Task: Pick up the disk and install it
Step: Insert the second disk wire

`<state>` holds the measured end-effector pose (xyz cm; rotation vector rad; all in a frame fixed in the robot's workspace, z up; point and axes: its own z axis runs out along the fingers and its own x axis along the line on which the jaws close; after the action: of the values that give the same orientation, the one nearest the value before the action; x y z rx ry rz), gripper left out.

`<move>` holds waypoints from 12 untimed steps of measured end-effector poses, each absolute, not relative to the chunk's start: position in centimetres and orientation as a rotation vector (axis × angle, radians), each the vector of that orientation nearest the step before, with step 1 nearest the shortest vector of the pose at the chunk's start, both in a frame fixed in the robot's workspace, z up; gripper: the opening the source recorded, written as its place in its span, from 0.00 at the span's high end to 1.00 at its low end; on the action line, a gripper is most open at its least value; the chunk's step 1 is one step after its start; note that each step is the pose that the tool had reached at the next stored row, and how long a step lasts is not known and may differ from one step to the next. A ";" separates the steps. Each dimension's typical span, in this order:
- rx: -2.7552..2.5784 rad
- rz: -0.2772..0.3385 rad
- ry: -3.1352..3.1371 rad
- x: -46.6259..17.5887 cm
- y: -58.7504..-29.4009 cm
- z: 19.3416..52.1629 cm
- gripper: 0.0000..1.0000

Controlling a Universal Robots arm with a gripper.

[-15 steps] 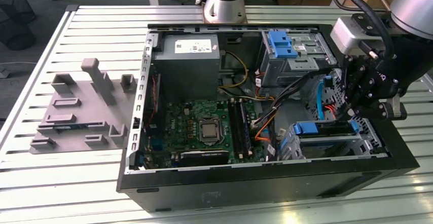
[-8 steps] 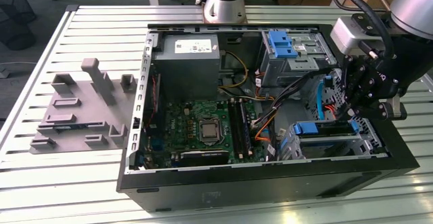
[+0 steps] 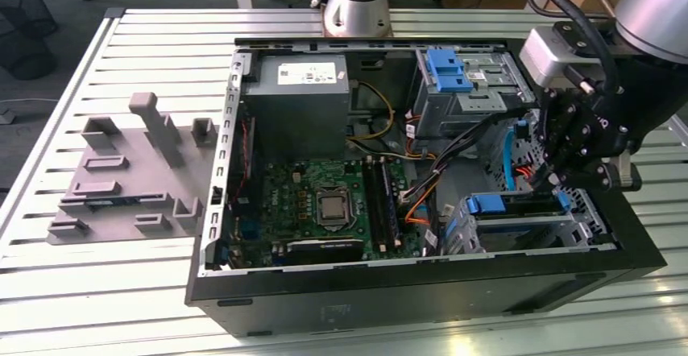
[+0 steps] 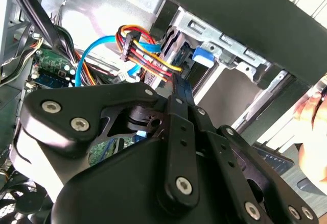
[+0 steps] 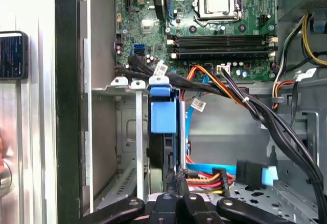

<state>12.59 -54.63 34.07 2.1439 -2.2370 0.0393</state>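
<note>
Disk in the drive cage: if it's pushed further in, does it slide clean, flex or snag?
Probably rigid: the disk stands edge-on in its blue carrier between the metal cage rails, so it should slide rather than flex. Snagging seems possible, since the cable bundle crosses right by the carrier's end.

Pincer (image 5: 176, 180) shut, arm pointing down
</note>
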 end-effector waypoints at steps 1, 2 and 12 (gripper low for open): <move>2.144 0.040 -2.238 12.4 -54.6 34.1 0.89; 2.145 0.042 -2.238 12.1 -54.6 34.1 0.89; 2.150 0.054 -2.244 11.2 -54.6 35.5 0.89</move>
<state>11.24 -54.62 35.48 2.1504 -2.2444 0.0540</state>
